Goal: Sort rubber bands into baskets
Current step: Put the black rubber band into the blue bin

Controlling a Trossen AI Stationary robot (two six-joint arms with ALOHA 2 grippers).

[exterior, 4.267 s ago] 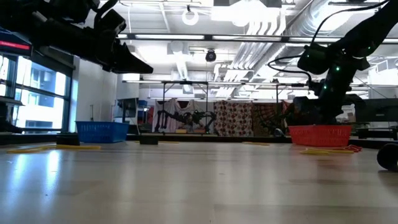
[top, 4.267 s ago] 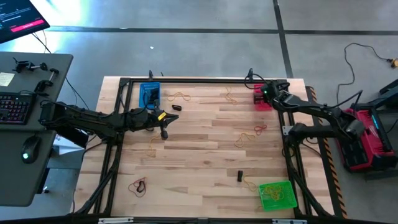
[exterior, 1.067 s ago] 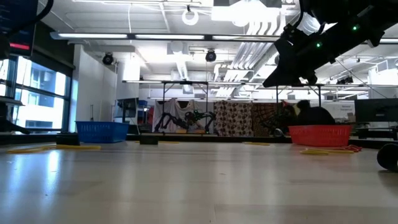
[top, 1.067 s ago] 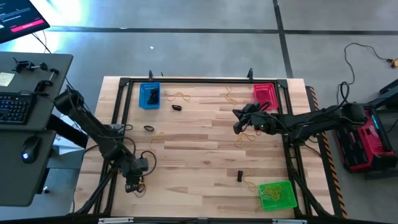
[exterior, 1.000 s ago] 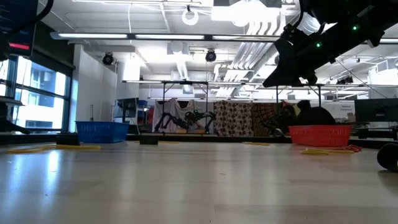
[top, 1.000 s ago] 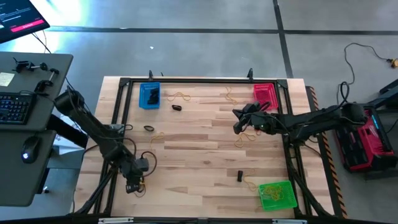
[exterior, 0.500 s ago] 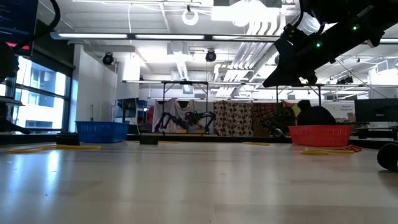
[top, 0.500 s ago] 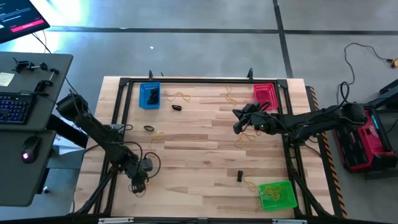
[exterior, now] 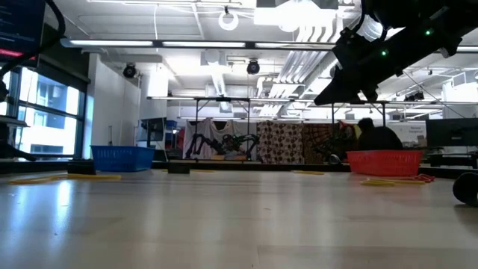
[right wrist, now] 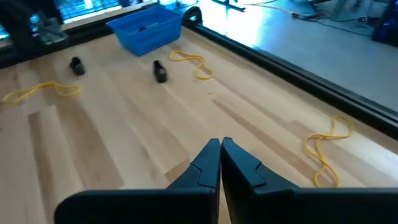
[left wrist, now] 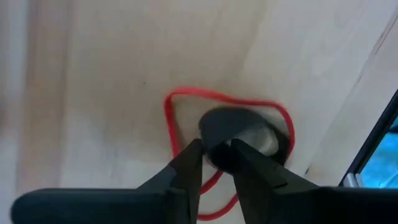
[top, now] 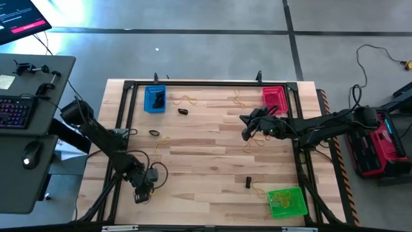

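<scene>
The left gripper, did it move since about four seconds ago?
Yes. The left gripper went from beside the blue basket to the table's near left corner, over a red rubber band.

From where I stand there is nothing I can actually read. The monitor [top: 19,18] in the upper left corner of the high view shows a dark screen with a pinkish-red bar and some pale lines that look like text, but they are too small to make out. A yellow note [top: 7,81] lies on the grey desk [top: 45,116] at the left edge; any writing on it is illegible.
</scene>
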